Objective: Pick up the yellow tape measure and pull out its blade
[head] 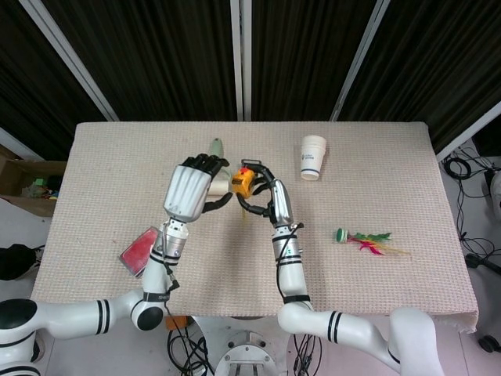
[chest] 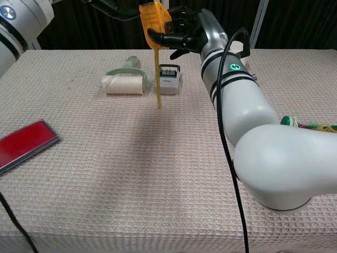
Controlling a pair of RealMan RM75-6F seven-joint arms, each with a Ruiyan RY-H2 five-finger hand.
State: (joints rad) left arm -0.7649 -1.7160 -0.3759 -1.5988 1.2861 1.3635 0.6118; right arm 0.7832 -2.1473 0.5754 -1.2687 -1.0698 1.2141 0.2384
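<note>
The yellow tape measure point(head: 243, 182) point(chest: 152, 18) is held up above the table in my right hand point(head: 270, 197) point(chest: 185, 32), whose fingers wrap its case. A short length of yellow blade point(chest: 158, 79) hangs straight down from the case, its tip free in the air. My left hand point(head: 192, 188) is raised just left of the tape measure with its fingers apart and nothing in them. It is close to the case, but I cannot tell whether it touches. The chest view shows only the white forearm at the top left and a dark part of the hand at the top edge.
Behind the hands, a green lint roller point(chest: 125, 81) and a small grey device point(chest: 168, 81) lie on the table. A white paper cup point(head: 313, 157) stands at the back right. A red case point(head: 139, 251) lies front left, and a feathered shuttlecock point(head: 364, 237) on the right.
</note>
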